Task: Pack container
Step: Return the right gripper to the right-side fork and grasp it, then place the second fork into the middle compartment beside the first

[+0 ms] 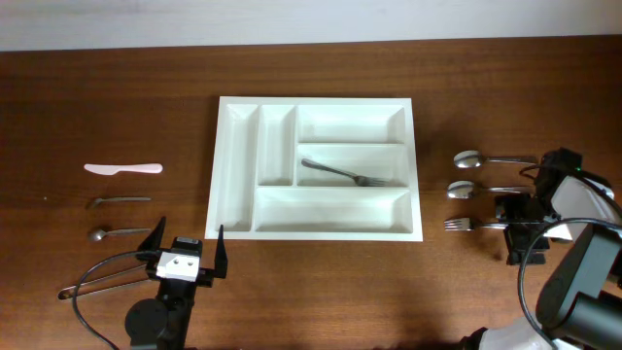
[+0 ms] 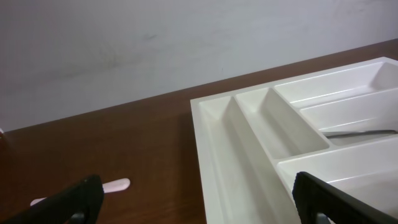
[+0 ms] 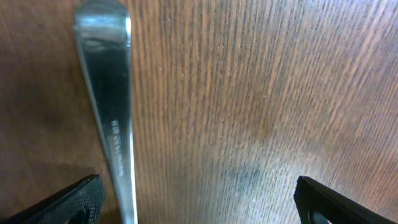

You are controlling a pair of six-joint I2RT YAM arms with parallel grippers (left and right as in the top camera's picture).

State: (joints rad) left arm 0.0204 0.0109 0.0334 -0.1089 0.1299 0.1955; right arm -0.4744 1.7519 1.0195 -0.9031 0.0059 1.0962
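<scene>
Plainly released, both empty: left gripper (image 1: 190,233) near white rectangular plastic cutlery tray (image 1: 321,233), right gripper (image 3: 199,199) above silver metal utensil handle (image 3: 118,143)

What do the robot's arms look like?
The left end effector has two black fingers on a white block with small dark marks, above a round black body. Thin black cables loop beside it. The right end effector is black too, on a white-and-grey arm.

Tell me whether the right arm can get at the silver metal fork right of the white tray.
Probably yes: the open right claw hovers at the handle end of the fork, with nothing between.
</scene>
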